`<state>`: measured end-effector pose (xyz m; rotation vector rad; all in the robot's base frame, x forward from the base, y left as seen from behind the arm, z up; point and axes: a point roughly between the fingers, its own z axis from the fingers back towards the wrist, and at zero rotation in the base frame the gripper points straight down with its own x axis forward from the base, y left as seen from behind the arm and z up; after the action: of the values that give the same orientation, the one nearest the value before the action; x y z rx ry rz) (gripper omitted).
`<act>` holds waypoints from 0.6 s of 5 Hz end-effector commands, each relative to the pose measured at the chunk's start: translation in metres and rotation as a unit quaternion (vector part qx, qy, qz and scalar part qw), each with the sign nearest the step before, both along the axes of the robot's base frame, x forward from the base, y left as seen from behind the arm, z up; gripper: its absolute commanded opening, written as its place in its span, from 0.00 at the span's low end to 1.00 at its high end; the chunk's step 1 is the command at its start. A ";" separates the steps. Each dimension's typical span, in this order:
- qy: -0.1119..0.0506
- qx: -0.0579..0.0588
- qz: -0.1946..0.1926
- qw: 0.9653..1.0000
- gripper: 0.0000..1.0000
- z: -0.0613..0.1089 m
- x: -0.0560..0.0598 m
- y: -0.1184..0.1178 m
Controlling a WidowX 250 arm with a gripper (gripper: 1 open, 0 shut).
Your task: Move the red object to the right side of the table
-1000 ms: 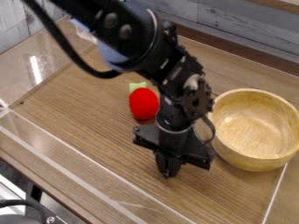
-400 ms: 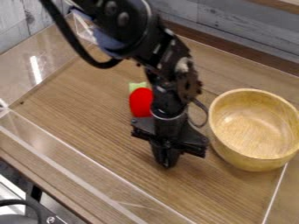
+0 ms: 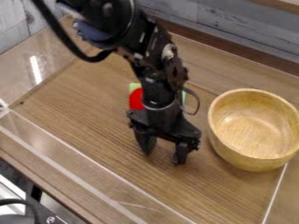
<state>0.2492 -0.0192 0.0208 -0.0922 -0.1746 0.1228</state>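
Tool: my tool [image 3: 166, 154] points nearly straight down at the counter [image 3: 82, 105], its two fingers spread wide and empty, tips just above the wood.

Red object: the small red toy fruit [image 3: 136, 96] sits on the counter just behind my tool, mostly hidden by my wrist; only its red left edge and a bit of green above it show. It lies outside the fingers, not between them.

Wooden bowl: the bowl [image 3: 253, 128] stands just to the right of my tool, near but apart from it, and it is empty.

Walls: a low clear acrylic wall [image 3: 47, 144] runs in front of my tool along the near edge.

Step in hand: as I judge it, I am lining up for the grasp; nothing has been picked up yet.

Doing it well: I should bring the fingers back over the fruit, one on each side of its widest part, before lowering and closing. A ball this round will likely roll if one finger touches first, so I want both to meet it together.

Risk: the bowl takes up much of the right side, so I should lift the fruit high enough to clear its rim and choose bare wood beyond or beside it.
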 end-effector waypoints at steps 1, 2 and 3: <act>-0.025 -0.003 0.006 1.000 1.00 0.007 0.027 0.002; -0.026 -0.004 0.022 0.999 0.00 0.013 0.025 0.008; -0.027 -0.006 0.021 0.999 0.00 0.021 0.021 0.009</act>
<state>0.2647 -0.0133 0.0298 -0.1019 -0.1850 0.1557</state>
